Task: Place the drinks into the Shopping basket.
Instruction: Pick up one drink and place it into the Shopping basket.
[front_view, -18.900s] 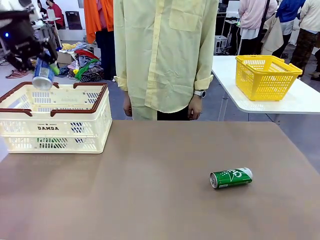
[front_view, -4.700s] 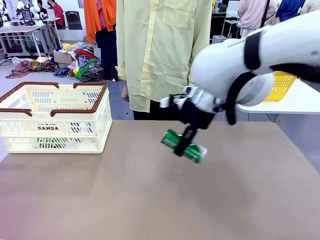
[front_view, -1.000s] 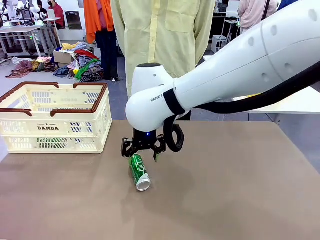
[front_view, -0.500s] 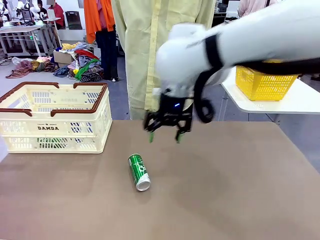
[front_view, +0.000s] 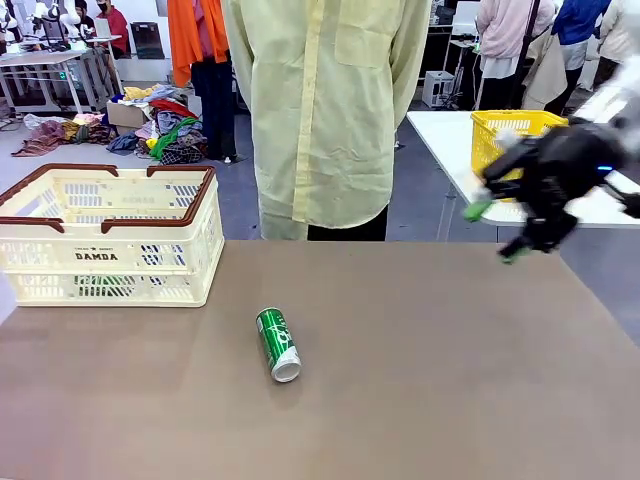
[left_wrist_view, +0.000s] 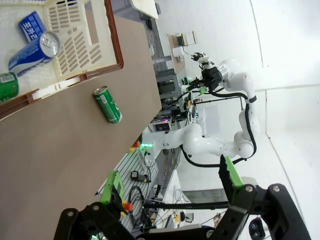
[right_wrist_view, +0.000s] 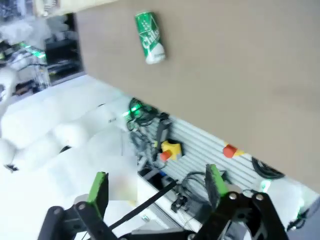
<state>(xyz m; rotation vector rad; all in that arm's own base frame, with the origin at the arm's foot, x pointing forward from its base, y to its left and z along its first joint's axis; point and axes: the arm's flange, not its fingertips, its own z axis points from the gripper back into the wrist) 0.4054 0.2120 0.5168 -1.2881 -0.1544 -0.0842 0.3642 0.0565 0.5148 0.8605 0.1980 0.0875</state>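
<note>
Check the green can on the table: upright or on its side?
On its side. The green can lies flat on the table, silver end toward the camera, outside the white basket.

The can (front_view: 278, 343) on the brown table (front_view: 450, 400) is green with white lettering. The basket (front_view: 110, 236) is cream-white with a dark red-brown rim. Inside it lie two blue-and-white cans (left_wrist_view: 34, 47) and another green can (left_wrist_view: 7, 86). The person's shirt (front_view: 325, 100) is pale yellow.

Brown table (front_view: 420, 380), white side table (front_view: 600, 205), grey floor (front_view: 240, 205), clothes pile (front_view: 165, 125)
</note>
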